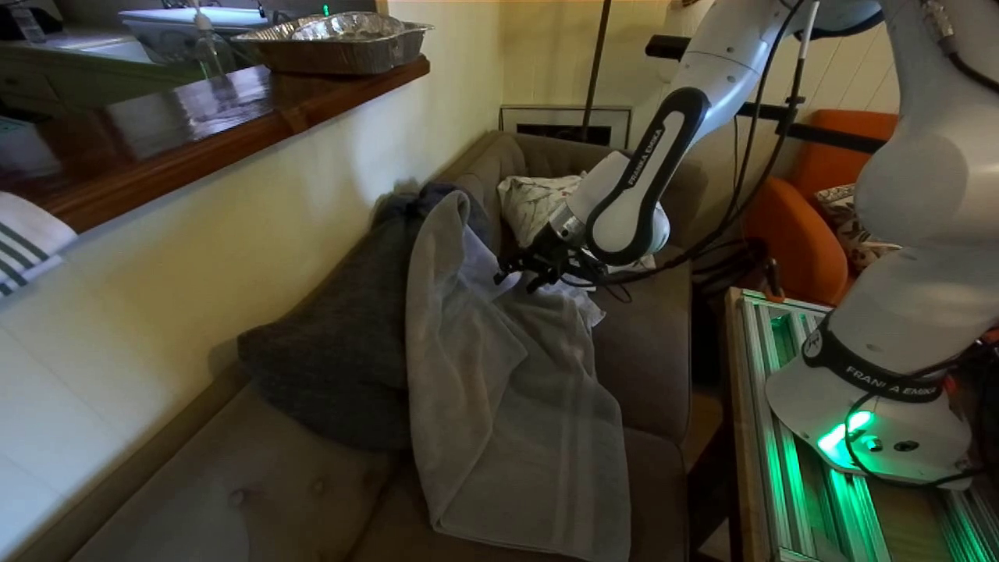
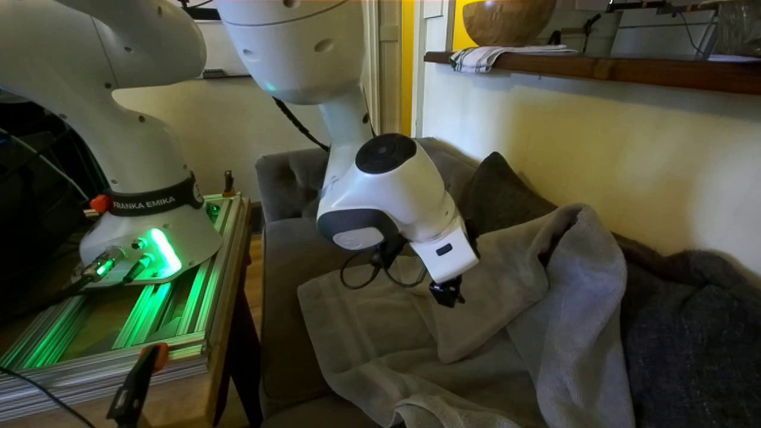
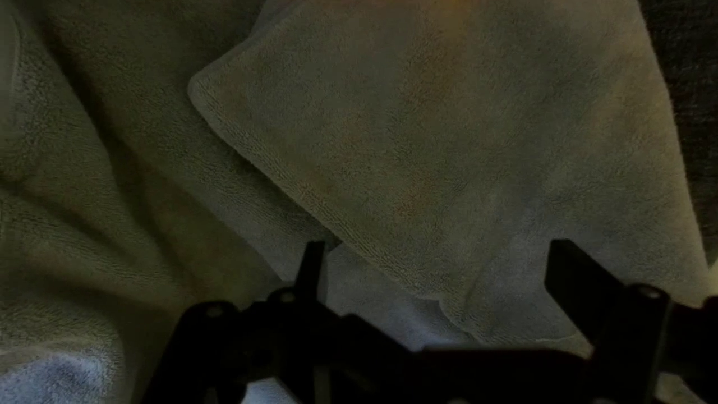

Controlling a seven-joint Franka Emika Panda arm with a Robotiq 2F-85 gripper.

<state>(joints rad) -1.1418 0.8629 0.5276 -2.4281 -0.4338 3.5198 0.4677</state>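
While my gripper (image 3: 438,249) hangs wide open, holding nothing, gray blanket (image 1: 538,445) lies rumpled on couch (image 1: 648,359), against dark pillow (image 1: 335,336). Looks soft, light, floppy. Loose edge (image 3: 348,227) seems good to pinch.

blanket (image 1: 519,406): napped matt cloth | ledge (image 1: 234,117): glossy wood | tray (image 1: 351,58): shiny metal

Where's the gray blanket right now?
In an exterior view, the gray blanket lies rumpled on the couch, mid-picture, just right of the dark cushion, with the open gripper over it.
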